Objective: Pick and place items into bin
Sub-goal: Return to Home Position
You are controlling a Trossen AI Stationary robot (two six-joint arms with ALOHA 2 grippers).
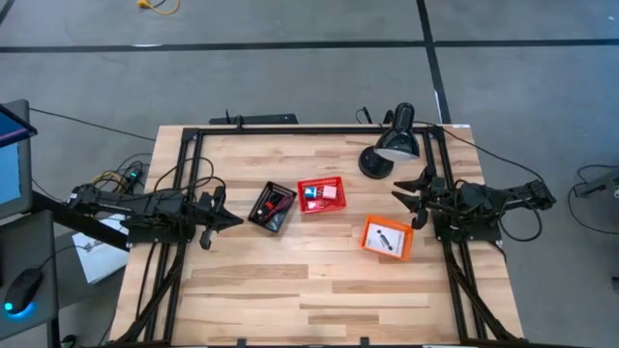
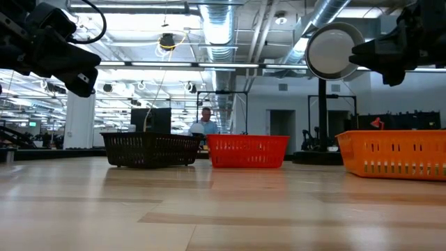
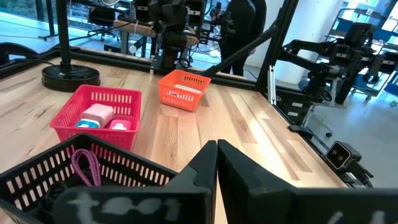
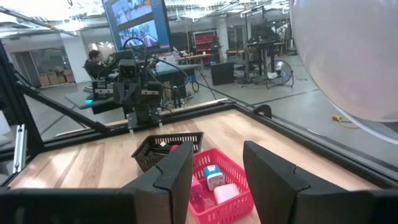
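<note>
Three small baskets stand on the wooden table: black, red and orange. The black basket holds a maroon cord and a black cable. A pink block and a blue cube lie in the red basket. A white card with a black piece lies in the orange one. My left gripper hangs shut above the table, left of the black basket. My right gripper hangs open, right of the red basket, holding nothing.
A black desk lamp stands at the far right of the table, its head close to my right arm. A dark frame runs along the table's edges. Bare wood stretches across the near half. A person sits in the room behind.
</note>
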